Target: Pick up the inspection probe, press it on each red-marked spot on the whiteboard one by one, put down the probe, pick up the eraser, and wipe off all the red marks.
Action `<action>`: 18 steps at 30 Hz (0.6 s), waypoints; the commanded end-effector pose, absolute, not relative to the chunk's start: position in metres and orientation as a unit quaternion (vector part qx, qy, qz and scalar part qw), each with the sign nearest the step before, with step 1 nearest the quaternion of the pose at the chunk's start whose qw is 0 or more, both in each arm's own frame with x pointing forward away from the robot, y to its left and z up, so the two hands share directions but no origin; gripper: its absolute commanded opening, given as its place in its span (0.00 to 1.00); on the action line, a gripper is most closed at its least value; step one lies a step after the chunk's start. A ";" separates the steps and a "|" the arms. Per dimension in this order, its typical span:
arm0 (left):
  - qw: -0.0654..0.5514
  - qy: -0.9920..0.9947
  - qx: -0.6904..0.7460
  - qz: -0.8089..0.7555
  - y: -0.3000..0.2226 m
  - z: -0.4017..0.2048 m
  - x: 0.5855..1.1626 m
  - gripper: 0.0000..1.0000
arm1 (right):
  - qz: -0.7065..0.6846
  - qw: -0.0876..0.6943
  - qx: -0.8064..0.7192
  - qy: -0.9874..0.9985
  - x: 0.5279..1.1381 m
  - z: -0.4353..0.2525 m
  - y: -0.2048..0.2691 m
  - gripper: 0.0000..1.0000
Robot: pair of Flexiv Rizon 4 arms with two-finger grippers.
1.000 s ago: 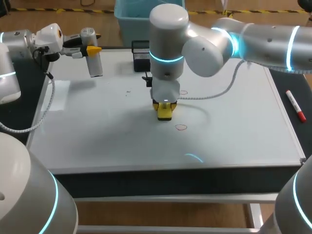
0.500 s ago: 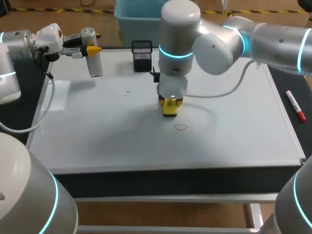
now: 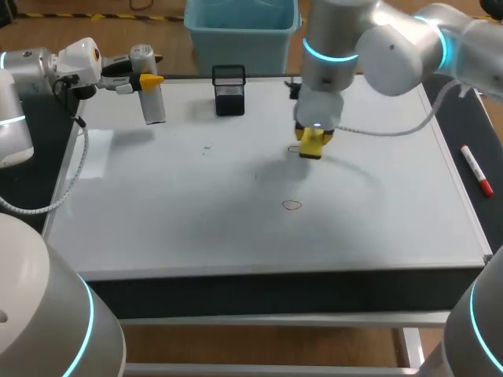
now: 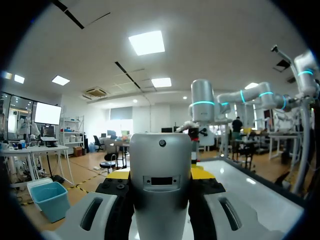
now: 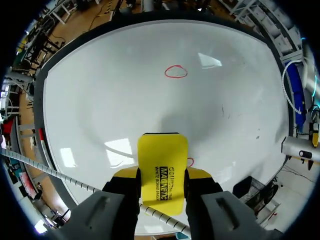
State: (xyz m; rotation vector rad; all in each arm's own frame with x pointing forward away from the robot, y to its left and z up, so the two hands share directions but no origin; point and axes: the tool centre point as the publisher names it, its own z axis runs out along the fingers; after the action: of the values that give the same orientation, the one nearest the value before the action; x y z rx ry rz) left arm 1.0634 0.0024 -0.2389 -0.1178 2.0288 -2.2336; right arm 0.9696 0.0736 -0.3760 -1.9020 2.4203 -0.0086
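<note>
Over at the left, the left arm is holding its left gripper point(image 3: 146, 78) out above the far left corner of the whiteboard point(image 3: 196, 212), and its jaws are pinching the inspection probe point(image 3: 152, 100), a pale grey cylinder that is standing upright with its lower end hanging clear above the board; in the left wrist view the probe point(image 4: 160, 180) is filling the gap between the two yellow tips, one pressing on each side of it. Further along the far edge, between the two grippers, a black mesh holder point(image 3: 229, 89) is standing on the board. The right arm is reaching in from the right but not past the middle, with the right gripper point(image 3: 313, 140) pointing straight down and its jaws clamping the yellow eraser point(image 3: 313, 144) from both sides; the right wrist view is showing the eraser point(image 5: 162, 172) sticking out from between the fingers, low over the white surface, though I cannot tell whether it is touching it. A small red mark point(image 5: 190, 162) is peeking out just beside the eraser's edge, right under the gripper, and a red oval point(image 5: 176, 71) is lying on the board well ahead of the fingers, seen from the head camera as a ring point(image 3: 292, 205) nearer the front edge. A red marker point(image 3: 476, 170) is lying well apart from the right gripper, by the board's right edge
</note>
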 end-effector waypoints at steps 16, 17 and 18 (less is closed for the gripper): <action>0.059 0.670 -0.037 -0.739 0.003 -0.239 1.065 0.00 | 0.007 0.009 -0.513 0.858 1.008 -0.376 -0.092 0.00; 0.059 0.670 -0.037 -0.739 0.003 -0.239 1.065 0.00 | 0.010 0.008 -0.510 0.860 1.008 -0.378 -0.095 0.00; 0.059 0.670 -0.037 -0.739 0.003 -0.239 1.065 0.00 | 0.015 0.008 -0.507 0.862 1.009 -0.379 -0.098 0.00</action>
State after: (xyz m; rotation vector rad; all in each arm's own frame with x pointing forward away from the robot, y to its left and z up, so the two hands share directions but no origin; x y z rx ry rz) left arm 1.0634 0.0024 -0.2389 -0.1177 2.0288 -2.2337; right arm 1.0080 -0.0845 -0.3772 -1.5853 2.7018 0.0100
